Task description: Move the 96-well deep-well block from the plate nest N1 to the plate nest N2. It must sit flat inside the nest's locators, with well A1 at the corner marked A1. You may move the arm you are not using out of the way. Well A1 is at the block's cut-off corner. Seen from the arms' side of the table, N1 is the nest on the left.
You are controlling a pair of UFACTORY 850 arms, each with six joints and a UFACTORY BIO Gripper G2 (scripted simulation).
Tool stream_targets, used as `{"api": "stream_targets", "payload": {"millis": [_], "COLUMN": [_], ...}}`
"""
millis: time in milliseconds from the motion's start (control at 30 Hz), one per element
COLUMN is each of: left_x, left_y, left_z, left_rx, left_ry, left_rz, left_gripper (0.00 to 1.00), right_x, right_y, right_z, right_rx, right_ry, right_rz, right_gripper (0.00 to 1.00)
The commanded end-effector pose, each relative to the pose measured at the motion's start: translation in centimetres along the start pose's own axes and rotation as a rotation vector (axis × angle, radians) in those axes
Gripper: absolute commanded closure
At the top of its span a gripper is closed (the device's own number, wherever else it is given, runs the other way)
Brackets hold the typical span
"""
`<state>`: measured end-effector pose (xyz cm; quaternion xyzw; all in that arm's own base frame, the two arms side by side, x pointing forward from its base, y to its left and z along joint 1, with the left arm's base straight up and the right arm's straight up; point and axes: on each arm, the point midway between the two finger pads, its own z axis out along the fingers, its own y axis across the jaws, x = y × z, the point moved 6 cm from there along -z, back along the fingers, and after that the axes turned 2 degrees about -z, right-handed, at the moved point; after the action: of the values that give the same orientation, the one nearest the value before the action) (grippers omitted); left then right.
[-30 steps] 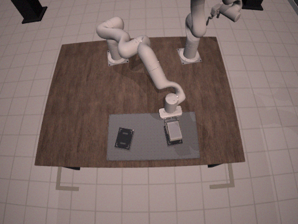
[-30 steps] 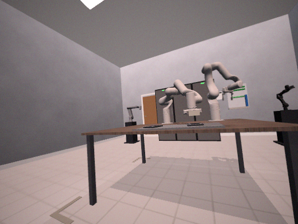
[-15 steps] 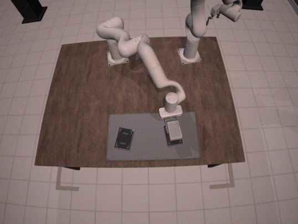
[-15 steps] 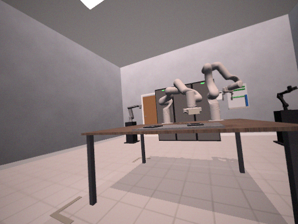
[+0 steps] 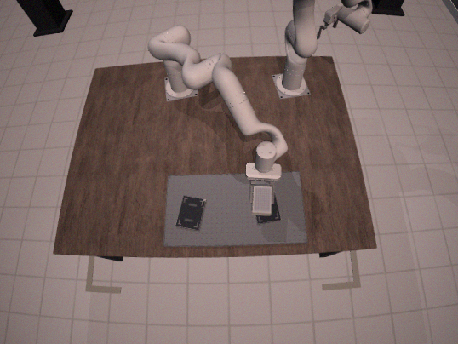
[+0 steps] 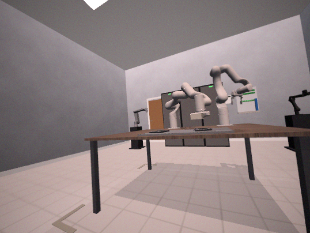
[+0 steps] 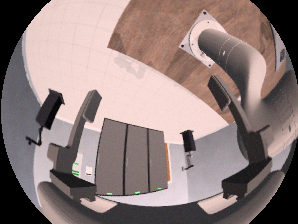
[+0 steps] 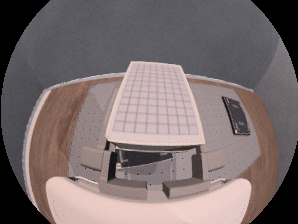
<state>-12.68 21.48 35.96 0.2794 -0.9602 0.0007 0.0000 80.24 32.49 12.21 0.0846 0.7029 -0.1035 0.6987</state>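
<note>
Block (image 5: 262, 201) (image 6: 197, 116) (image 8: 155, 102) above nest N1 (image 5: 272, 218) (image 6: 203, 129) (image 8: 145, 159)

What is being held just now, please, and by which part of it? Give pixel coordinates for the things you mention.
The deep-well block (image 5: 262, 201) (image 6: 196, 116) (image 8: 156, 105), held by its short end nearest the right gripper (image 5: 262, 184) (image 6: 205, 114) (image 8: 154, 156); the left gripper (image 5: 327, 30) (image 6: 237, 101) (image 7: 155, 87) holds nothing.
</note>
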Motion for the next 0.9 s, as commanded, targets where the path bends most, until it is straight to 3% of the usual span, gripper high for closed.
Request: {"api": "stream_targets", "payload": {"millis": [0,867], "left_x": [0.0,0.0], "left_y": [0.0,0.0], "left_z": [0.0,0.0], "left_rx": [-0.001,-0.001], "left_ry": [0.0,0.0], "left_rz": [0.0,0.0], "left_gripper": [0.0,0.0], "right_x": [-0.2,0.1], "right_y": [-1.1,-8.6], "right_z": [0.4,1.6], "right_rx": [0.112,0.112], "right_ry": [-0.001,-0.001], "right_rz": [-0.006,-0.006], "right_gripper": [1.0,1.0]}}
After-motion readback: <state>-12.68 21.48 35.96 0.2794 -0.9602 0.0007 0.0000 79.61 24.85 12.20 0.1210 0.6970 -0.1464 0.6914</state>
